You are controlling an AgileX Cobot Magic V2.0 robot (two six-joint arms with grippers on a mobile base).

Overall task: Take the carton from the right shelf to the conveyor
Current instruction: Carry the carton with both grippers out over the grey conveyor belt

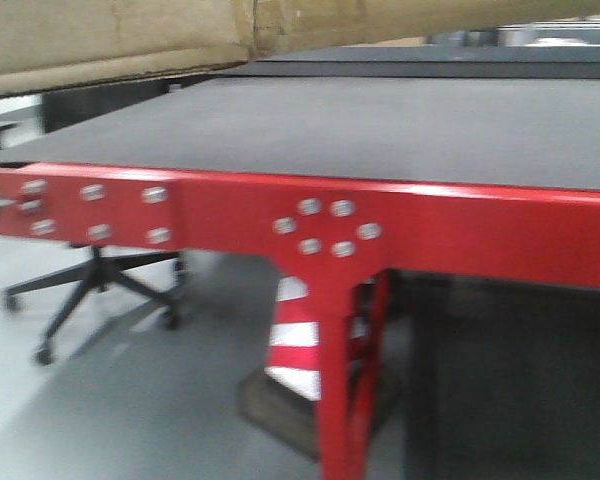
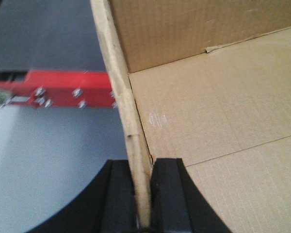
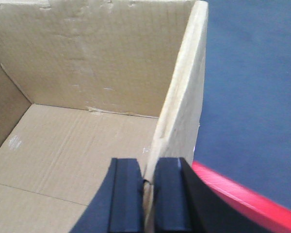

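Note:
The carton (image 1: 120,40) is an open brown cardboard box, held up above the near left part of the conveyor (image 1: 380,125), whose dark grey belt has a red front edge (image 1: 420,225). My left gripper (image 2: 143,167) is shut on the carton's left wall (image 2: 119,87); the box's inside floor (image 2: 223,121) lies to its right. My right gripper (image 3: 148,167) is shut on the carton's right wall (image 3: 184,97), with the belt (image 3: 252,87) and red edge (image 3: 233,194) to its right. The right shelf is out of view.
A black office chair base (image 1: 90,285) stands on the grey floor under the conveyor's left end. A red-and-white striped cone (image 1: 298,345) sits behind the red conveyor leg (image 1: 342,390). A second dark belt section (image 1: 430,62) lies further back.

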